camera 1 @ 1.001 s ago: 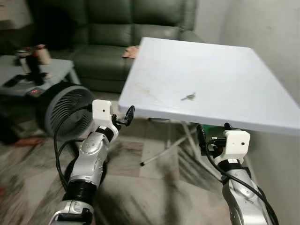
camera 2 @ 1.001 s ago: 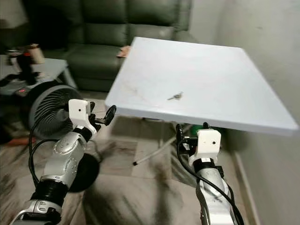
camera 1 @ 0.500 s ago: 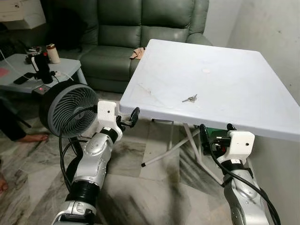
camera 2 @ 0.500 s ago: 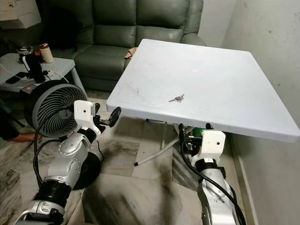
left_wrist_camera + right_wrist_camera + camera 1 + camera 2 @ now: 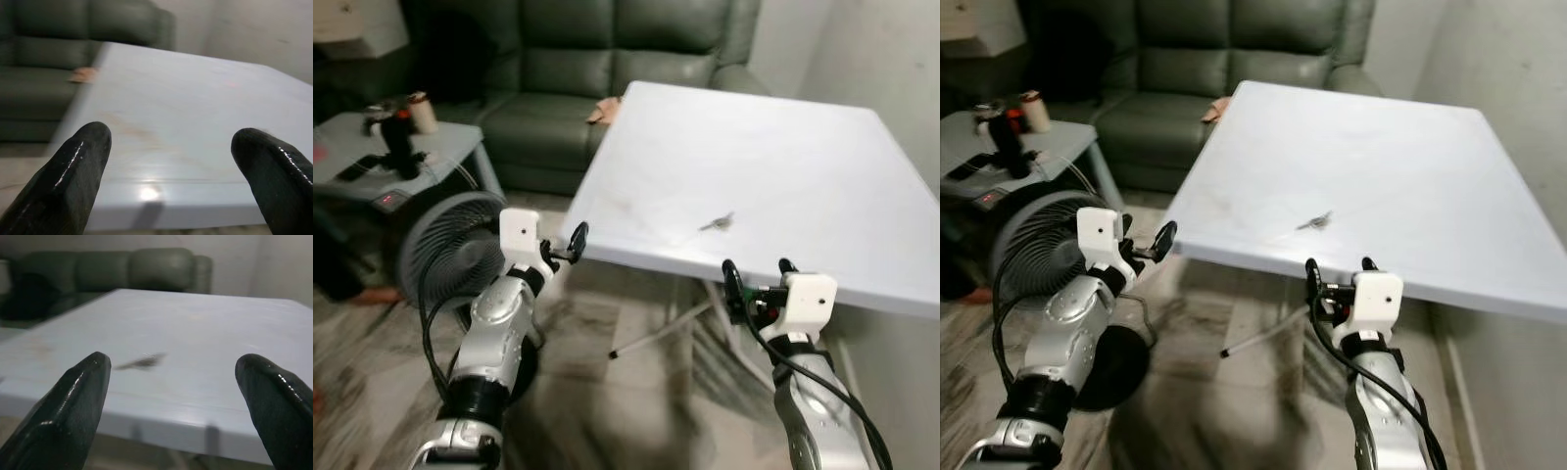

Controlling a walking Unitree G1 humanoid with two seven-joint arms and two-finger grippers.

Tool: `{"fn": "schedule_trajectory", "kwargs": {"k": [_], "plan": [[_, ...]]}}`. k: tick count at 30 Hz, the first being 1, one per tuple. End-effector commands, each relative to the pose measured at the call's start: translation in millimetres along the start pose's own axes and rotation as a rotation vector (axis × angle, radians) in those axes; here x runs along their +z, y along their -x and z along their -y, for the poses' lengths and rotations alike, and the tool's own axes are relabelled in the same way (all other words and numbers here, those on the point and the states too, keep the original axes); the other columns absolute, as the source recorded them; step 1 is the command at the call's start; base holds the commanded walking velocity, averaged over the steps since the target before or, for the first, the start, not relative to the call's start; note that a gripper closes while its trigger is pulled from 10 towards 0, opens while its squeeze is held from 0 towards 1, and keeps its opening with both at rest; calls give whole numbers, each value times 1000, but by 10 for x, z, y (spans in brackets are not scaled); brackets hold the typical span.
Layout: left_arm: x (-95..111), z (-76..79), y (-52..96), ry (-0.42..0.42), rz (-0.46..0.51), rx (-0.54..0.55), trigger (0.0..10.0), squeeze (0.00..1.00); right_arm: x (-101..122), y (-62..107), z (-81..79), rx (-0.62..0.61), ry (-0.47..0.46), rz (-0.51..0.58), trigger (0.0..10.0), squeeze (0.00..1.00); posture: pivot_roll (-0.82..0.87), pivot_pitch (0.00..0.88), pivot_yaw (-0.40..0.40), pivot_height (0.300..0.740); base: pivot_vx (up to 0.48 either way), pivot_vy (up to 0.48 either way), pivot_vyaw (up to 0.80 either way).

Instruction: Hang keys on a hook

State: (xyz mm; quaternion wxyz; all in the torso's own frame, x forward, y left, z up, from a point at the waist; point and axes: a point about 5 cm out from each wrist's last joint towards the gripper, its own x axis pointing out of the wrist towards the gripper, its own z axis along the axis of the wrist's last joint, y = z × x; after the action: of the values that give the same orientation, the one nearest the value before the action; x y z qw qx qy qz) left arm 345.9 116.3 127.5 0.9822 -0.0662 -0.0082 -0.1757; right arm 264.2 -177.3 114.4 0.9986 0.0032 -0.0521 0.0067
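A small bunch of keys [image 5: 717,222] lies on the white table [image 5: 773,157], near its front edge; it is a dark blur in the right wrist view [image 5: 142,362]. My right gripper [image 5: 755,278] is open, higher than the table's front edge and just short of it, a little right of the keys. My left gripper [image 5: 570,241] is open too, at the table's front left corner. Both wrist views look across the tabletop between the black fingers [image 5: 73,171] and hold nothing.
A round grey fan [image 5: 450,245] stands on the floor left of my left arm. Behind it is a low side table [image 5: 382,157] with small items. A dark green sofa [image 5: 607,59] runs along the back. A wall [image 5: 891,69] is close on the right.
The camera has shifted and the picture is blurred. Both grippers have moved at about the same height, above the table's level. The keys lie as before.
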Motion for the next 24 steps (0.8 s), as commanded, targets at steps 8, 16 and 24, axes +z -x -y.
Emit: {"fn": "schedule_trajectory", "kwargs": {"k": [8,16,24], "plan": [[61,-85,13,-23,9,10,10000,0,32,-22,-46,16,21,11,10000,0,-26,0,2,740,383,0,0],[59,-77,10,-21,9,14,10000,0,35,-36,-50,32,31,9,10000,0,-22,0,-3,740,380,0,400],[50,-79,12,-27,1,21,10000,0,43,-48,-42,21,1,14,10000,0,-19,0,-6,740,360,0,322]]}}
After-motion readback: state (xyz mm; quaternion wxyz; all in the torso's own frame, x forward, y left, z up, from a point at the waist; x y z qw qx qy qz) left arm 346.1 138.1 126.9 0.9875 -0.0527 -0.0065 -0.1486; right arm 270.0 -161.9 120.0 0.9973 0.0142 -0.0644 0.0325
